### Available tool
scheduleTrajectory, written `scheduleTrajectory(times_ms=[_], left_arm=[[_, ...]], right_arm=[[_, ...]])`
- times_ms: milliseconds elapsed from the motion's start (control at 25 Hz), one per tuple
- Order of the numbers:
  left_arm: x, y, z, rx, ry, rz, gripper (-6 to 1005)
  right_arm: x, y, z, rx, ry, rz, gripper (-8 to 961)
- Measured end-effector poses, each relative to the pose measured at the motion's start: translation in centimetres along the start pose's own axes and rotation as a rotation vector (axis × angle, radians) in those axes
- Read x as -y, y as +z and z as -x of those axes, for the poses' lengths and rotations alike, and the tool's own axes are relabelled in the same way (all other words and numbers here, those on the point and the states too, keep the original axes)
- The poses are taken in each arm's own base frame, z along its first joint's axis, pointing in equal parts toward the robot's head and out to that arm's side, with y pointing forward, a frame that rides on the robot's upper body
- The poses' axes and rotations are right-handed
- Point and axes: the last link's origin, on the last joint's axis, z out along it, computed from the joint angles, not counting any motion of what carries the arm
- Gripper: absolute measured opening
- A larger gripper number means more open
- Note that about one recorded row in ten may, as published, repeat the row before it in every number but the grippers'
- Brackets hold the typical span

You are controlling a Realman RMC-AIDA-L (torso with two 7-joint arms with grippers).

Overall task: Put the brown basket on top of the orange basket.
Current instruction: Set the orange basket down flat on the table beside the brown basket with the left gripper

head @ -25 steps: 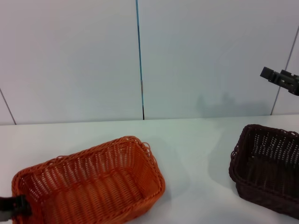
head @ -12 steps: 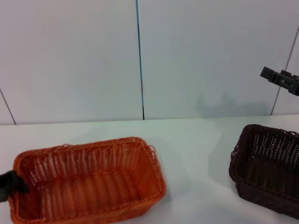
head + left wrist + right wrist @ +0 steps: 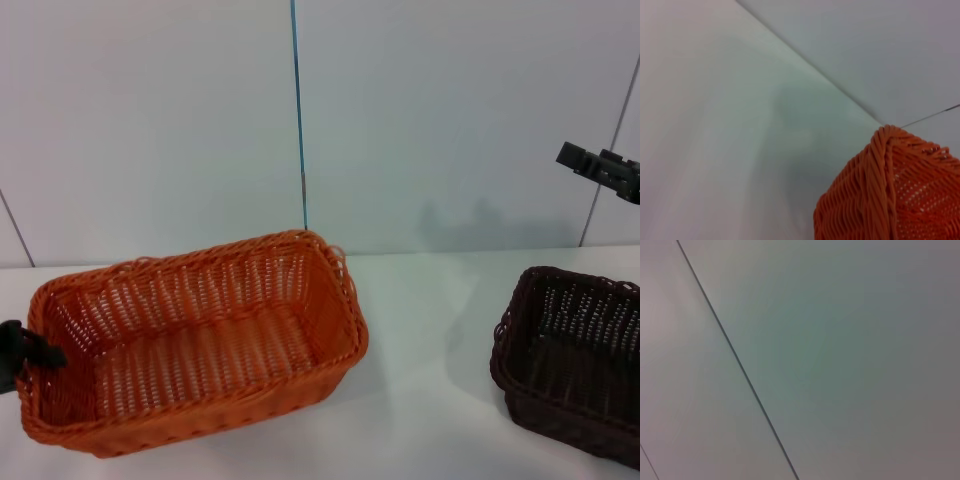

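The orange basket [image 3: 200,350] is at the left in the head view, held up off the white table [image 3: 430,410] and tilted. My left gripper [image 3: 20,360] is shut on the rim of its left end. A corner of the same basket shows in the left wrist view [image 3: 890,195]. The brown basket [image 3: 575,360] stands on the table at the right edge, partly cut off by the frame. My right gripper [image 3: 600,168] hangs high above it at the upper right, holding nothing. The right wrist view shows only the wall.
A pale panelled wall with a thin dark vertical seam [image 3: 298,120] stands behind the table. Bare table surface lies between the two baskets.
The orange basket has risen off the table in my left gripper, turned, and moved up and slightly right. The brown basket and the right arm have not moved.
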Motion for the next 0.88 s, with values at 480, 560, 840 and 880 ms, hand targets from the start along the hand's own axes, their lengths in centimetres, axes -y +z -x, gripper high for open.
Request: scheduleTrajectory(times_ms=[480,560,840,880], left_arm=[[-1.2,-0.8,-0.4,-0.016,-0.023,0.117,165],[-1.6,-0.4,-0.1,-0.011,-0.025,0.140,165],[-2.8,1.1,1.1,0.002,-0.018,0.188,165],[-3.0,1.4,1.3,0.002,-0.018,0.192,165]], right_arm=[[0.1,0.1,-0.3,-0.008,-0.001,-0.002,899],[0.0,-0.1,-0.4,-0.013,-0.001,0.000,899],[-0.1,-0.4,-0.5,-0.020,0.002,0.002,900],[-0.1,-0.4,-0.6,-0.020,0.001,0.001,900]])
